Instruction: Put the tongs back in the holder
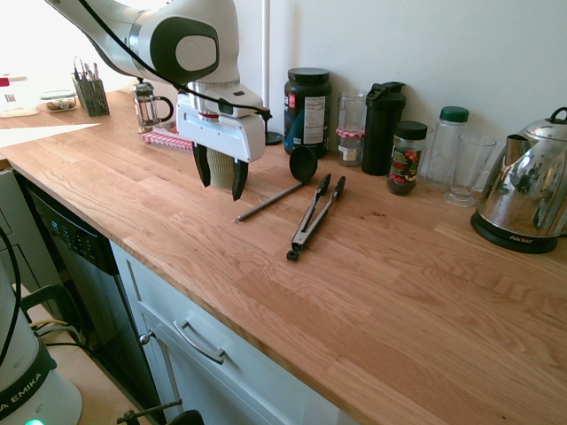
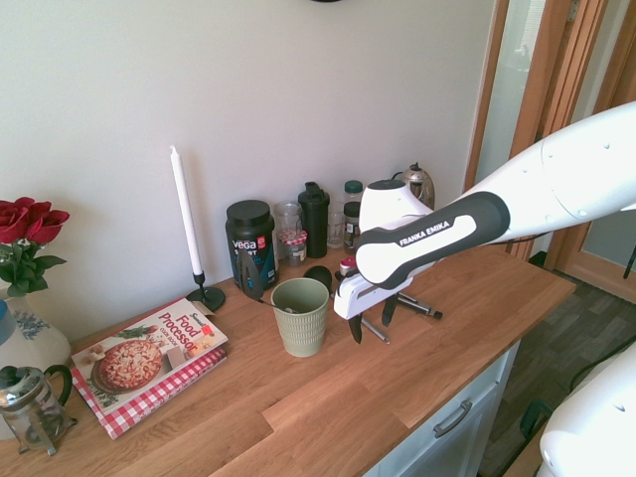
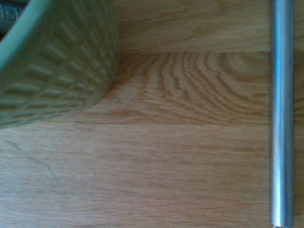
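First exterior view: the wooden counter [image 1: 399, 292] runs along the wall, the kettle [image 1: 523, 190] toward one end and the French press [image 1: 146, 108] toward the other. The arm [image 1: 164, 40] reaches over it, and its gripper [image 1: 221, 189] hangs by the holder [image 2: 301, 323], on the side facing the kettle. Its fingers stand spread wide, with nothing pinched between them.

The tongs [image 1: 310, 226] lie flat on the wood, outside the holder. From the gripper they are toward the kettle and somewhat nearer the wall. The ladle [image 1: 266, 204] comes between: its thin handle slants across that gap, and its bowl sits nearer the wall. The wrist view shows that handle and the holder's ribbed side, but no tongs.

The tongs' long axis runs from the joined end, nearer the front edge, to the black tips, slightly spread and pointing toward the wall. The fingers part roughly across that line, so probably only a small turn is needed. The coming move looks like a sideways shift toward the kettle, over the ladle handle; going down too early could pinch the handle instead.
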